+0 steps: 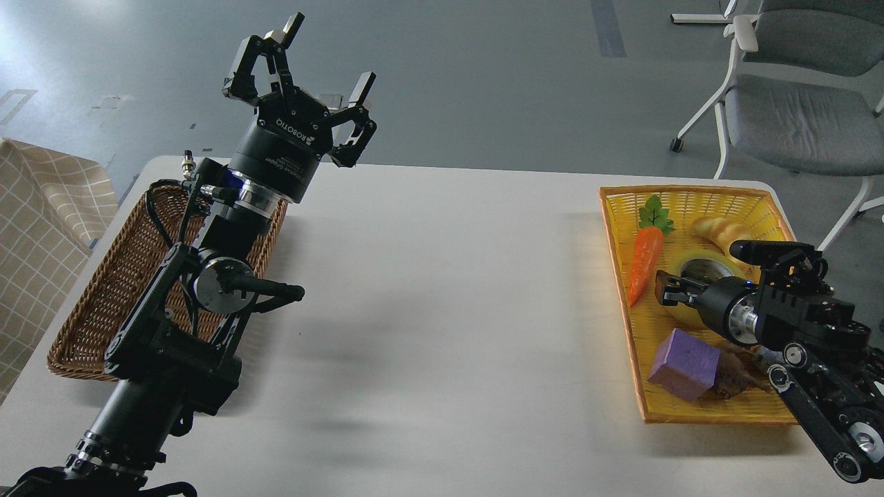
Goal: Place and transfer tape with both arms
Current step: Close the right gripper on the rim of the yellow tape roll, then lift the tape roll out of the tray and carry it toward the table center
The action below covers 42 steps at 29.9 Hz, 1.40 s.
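Observation:
The tape [693, 262], a yellow roll with a grey core, lies in the yellow basket [690, 199] at the right of the table, partly hidden by my right arm. My right gripper [667, 289] reaches into the basket and sits low against the tape's near left side. It is dark and seen from the side, and I cannot tell its fingers apart or whether they hold the tape. My left gripper [329, 54] is open and empty, raised high over the table's far left and pointing up and away.
A brown wicker basket [103, 304] lies at the left, under my left arm. The yellow basket also holds a toy carrot [646, 262], a bread roll [718, 230], a purple block [684, 362] and a brown object [735, 379]. A grey chair [794, 117] stands beyond the table's right end.

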Motion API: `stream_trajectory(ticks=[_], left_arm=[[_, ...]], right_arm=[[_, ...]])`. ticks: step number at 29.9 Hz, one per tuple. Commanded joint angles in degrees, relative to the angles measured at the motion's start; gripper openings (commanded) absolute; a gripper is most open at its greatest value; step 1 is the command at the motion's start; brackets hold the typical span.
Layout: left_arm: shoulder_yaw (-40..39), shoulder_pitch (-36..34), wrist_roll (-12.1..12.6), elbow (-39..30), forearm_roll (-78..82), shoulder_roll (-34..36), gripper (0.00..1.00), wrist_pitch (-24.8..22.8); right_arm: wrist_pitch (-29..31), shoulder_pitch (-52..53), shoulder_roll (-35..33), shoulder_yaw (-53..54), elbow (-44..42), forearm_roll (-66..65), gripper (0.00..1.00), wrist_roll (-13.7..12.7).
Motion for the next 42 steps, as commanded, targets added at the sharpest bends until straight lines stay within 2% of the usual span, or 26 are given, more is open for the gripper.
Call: stream_trajectory(ticks=[1, 9, 17, 19, 28, 31, 34, 42], left_arm=[[0.0, -0.2, 0.0, 0.1, 0.0, 0.1, 0.98, 0.0], [0.0, -0.2, 0.0, 0.1, 0.0, 0.4, 0.98, 0.0], [0.0, -0.1, 0.0, 0.1, 0.0, 0.8, 0.98, 0.0], [0.0, 0.1, 0.0, 0.2, 0.0, 0.8, 0.98, 0.0], [0.0, 0.3, 0.0, 0.1, 0.0, 0.7, 0.98, 0.0], [0.1, 0.4, 0.0, 0.1, 0.0, 0.7, 0.98, 0.0], [0.1, 0.5, 0.0, 0.1, 0.0, 0.8, 0.98, 0.0], [-0.1, 0.4, 0.0, -0.2, 0.0, 1.6, 0.98, 0.0]], right_arm=[[0.0, 0.0, 0.3, 0.1, 0.0, 0.0, 0.29, 0.0], [0.0, 0.0, 0.8, 0.2, 0.5, 0.0, 0.12, 0.3], [0.0, 0.0, 0.9, 0.3, 1.2, 0.0, 0.09, 0.3], [0.0, 0.0, 0.9, 0.5, 1.4, 0.0, 0.05, 0.3], [0.0, 0.0, 0.3, 1.0, 4.9, 0.0, 0.05, 0.9], [0.0, 0.9, -0.9, 1.7, 6.9, 0.0, 0.05, 2.7], [0.0, 2.2, -1.0, 2.3, 8.2, 0.0, 0.05, 3.2], [0.0, 14.3, -3.3, 1.8, 10.2, 0.0, 0.05, 3.2]])
